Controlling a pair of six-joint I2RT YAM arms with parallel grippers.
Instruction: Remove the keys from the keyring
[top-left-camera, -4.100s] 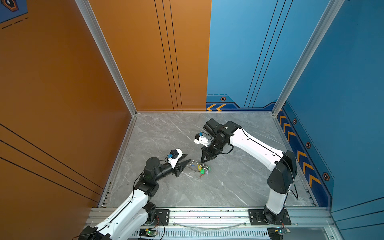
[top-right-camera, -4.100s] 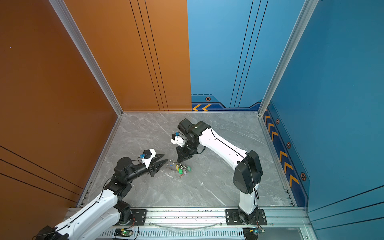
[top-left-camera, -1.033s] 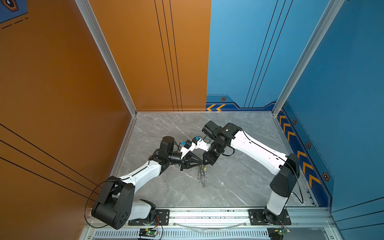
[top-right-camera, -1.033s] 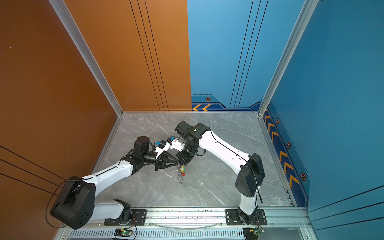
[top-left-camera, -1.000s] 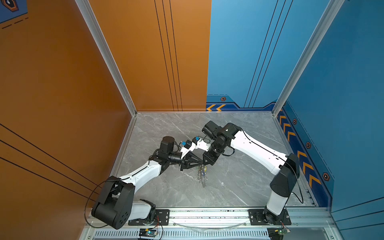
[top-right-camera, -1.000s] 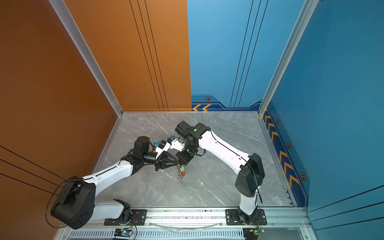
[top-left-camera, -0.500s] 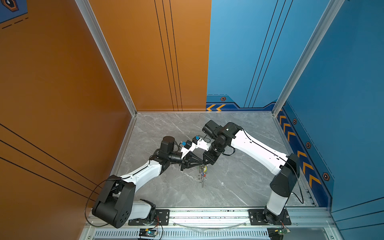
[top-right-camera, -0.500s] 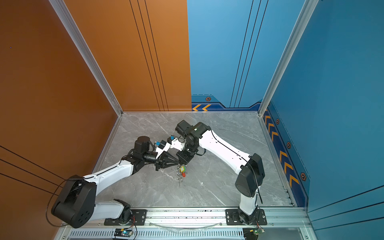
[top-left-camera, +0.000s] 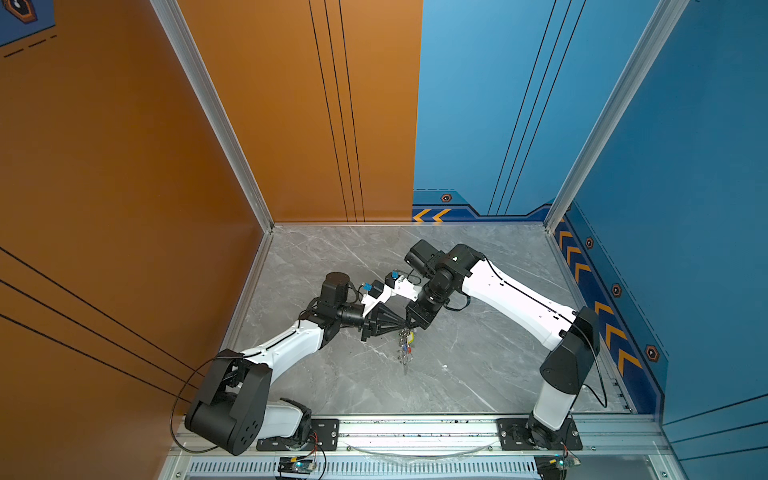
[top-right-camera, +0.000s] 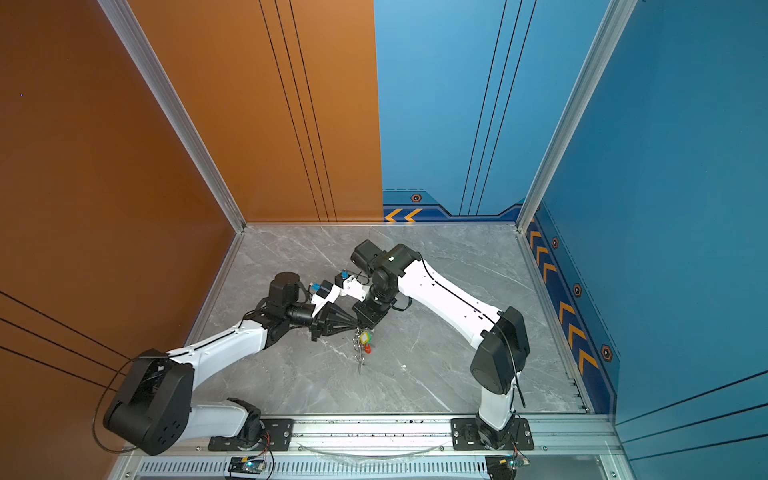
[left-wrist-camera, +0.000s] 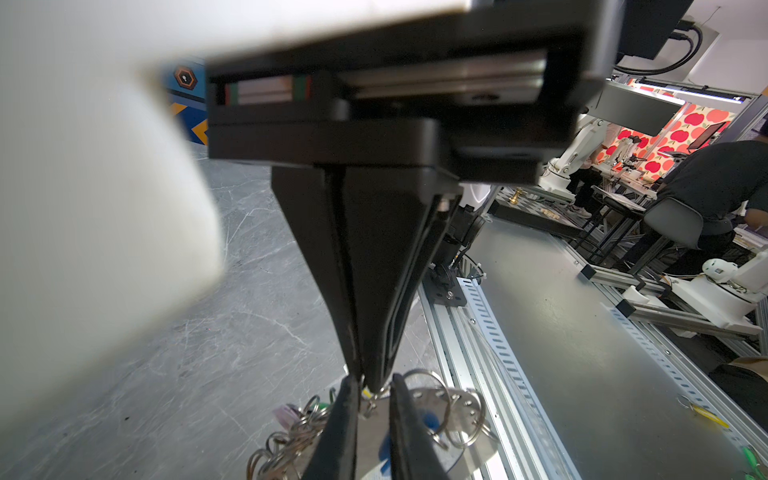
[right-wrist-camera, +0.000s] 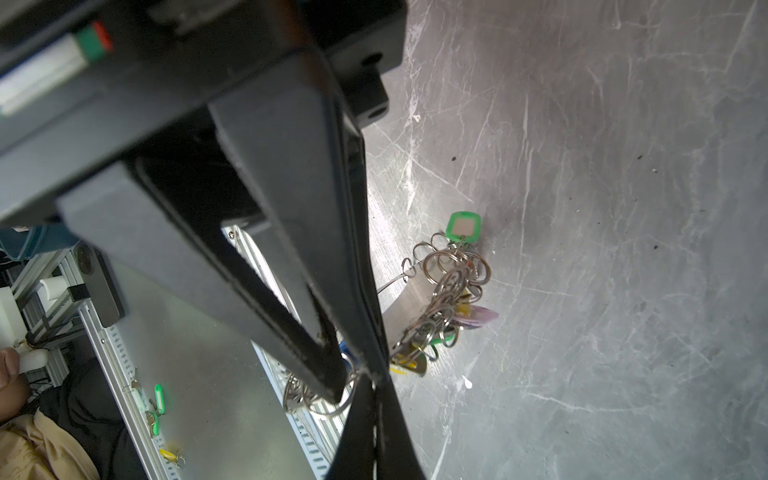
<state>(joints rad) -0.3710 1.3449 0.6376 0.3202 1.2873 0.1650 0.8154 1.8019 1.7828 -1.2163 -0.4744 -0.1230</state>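
The keyring (left-wrist-camera: 461, 409), a flat grey hoop edged with split rings, hangs above the marble floor, its plate also showing in the right wrist view (right-wrist-camera: 405, 309). The keys (top-left-camera: 405, 345) dangle below it in both top views (top-right-camera: 362, 343), with green (right-wrist-camera: 463, 226), pink and yellow tags. My right gripper (right-wrist-camera: 374, 384) is shut on the keyring's upper edge. My left gripper (left-wrist-camera: 371, 378) meets it tip to tip from the left (top-left-camera: 402, 327). Its jaws are closed to a narrow gap on a blue-tagged key (right-wrist-camera: 345, 351) and its split ring.
An aluminium rail (top-left-camera: 415, 428) runs along the floor's front edge. Loose keys with green and yellow tags (right-wrist-camera: 158, 405) lie on the metal shelf beyond it. Orange and blue walls close in the left, back and right sides.
Four seconds ago the bunch lay on the floor and the left gripper was open just left of it. In the last second both arms barely moved and the left jaws narrowed slightly.
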